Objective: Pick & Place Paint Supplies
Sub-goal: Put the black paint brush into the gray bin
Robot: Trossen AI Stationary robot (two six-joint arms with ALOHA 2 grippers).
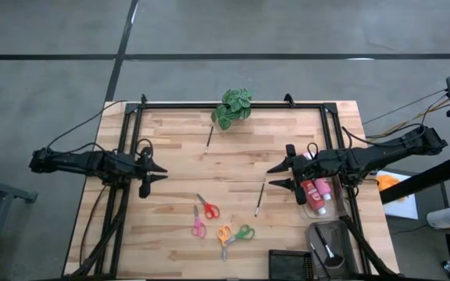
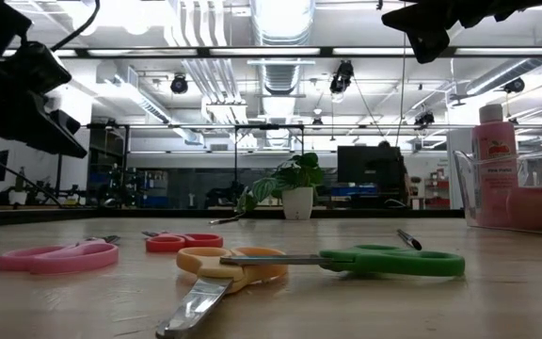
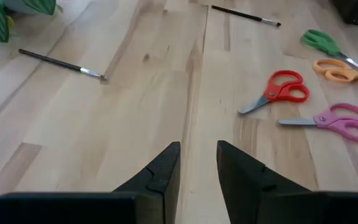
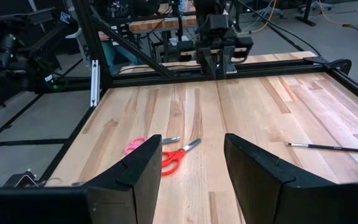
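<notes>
The room is bright, lit from overhead by long ceiling strips [image 2: 280,19] that blow out to white glare in the low view; the dark arms against them read as near silhouettes; the counter [image 1: 233,172] is evenly lit from above, with only soft, short shadows under the scissors [image 1: 206,208]; in the low view the nearest scissors blade [image 2: 191,306] is blurred while the far room stays fairly crisp; the left wrist view is soft overall, its pincer fingers [image 3: 160,180] dark and featureless.
</notes>
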